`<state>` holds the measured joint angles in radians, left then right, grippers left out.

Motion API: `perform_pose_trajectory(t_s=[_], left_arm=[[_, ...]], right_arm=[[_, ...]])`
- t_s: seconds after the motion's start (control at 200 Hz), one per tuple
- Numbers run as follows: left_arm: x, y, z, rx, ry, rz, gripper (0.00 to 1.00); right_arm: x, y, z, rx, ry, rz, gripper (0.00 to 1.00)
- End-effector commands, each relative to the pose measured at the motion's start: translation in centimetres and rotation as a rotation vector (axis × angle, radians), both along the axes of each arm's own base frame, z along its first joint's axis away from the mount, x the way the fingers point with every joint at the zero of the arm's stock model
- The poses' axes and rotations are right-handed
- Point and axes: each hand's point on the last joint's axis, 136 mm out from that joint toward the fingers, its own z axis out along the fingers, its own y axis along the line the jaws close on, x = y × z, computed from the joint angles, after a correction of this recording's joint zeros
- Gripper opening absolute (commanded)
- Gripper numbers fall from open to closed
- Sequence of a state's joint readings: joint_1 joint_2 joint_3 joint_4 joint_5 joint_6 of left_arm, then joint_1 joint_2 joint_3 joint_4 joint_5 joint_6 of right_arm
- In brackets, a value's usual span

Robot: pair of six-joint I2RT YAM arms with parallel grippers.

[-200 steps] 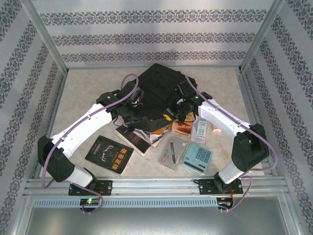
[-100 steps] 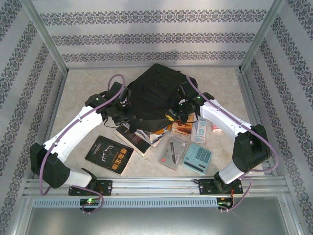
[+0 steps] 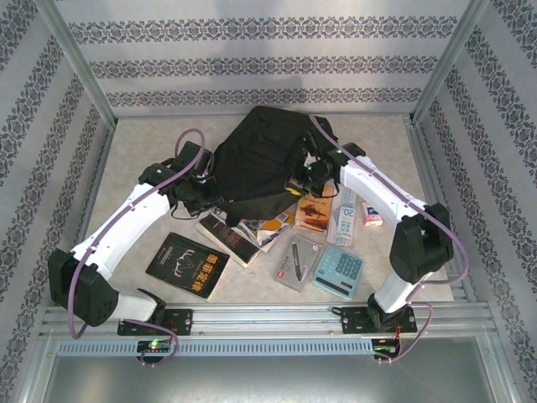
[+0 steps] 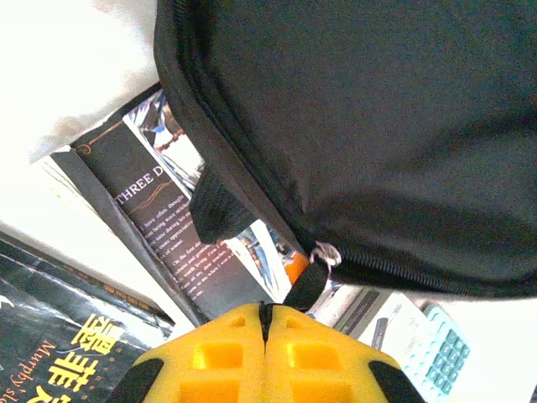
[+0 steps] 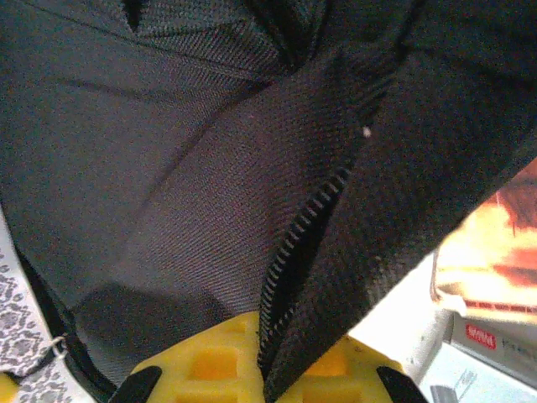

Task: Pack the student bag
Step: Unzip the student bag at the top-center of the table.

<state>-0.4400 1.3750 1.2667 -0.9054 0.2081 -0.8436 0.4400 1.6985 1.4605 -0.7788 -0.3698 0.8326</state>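
While the student bag [image 3: 256, 159] is lying just beyond the book pile [image 3: 243, 231], its long axis running away from that pile, the left gripper [image 4: 266, 309] and right gripper [image 5: 267, 336] are each pinching shut on its near zippered rim, flanking it about equally.

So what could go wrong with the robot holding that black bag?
The left gripper seems to pinch just a small zipper tab of the student bag, so it might slip. The right gripper grips fabric by the zipper, which could tug loose. Then the bag might flop onto the books below.
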Motion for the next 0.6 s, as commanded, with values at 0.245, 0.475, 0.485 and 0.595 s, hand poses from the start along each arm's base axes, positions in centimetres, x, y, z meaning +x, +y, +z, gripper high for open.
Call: perform_pose_trajectory(t_s=[0.245, 0.475, 0.485, 0.595], left_arm=[[-1.2, -6.4, 2.7, -0.075, -0.037, -0.197, 0.00], [1.7, -9.0, 4.4, -0.136, -0.085, -0.172, 0.00], [1.8, -9.1, 4.5, -0.138, -0.087, -0.172, 0.00], [2.3, -9.9, 5.6, -0.162, -0.102, -0.180, 0.00]], right_arm=[[4.2, -2.9, 0.6, -0.176, -0.046, 0.000, 0.47], [0.8, -5.0, 3.2, -0.174, 0.011, -0.152, 0.55], [0.6, -4.9, 3.3, -0.165, 0.015, -0.157, 0.55], [-1.6, -4.0, 4.1, -0.044, 0.076, -0.226, 0.54]])
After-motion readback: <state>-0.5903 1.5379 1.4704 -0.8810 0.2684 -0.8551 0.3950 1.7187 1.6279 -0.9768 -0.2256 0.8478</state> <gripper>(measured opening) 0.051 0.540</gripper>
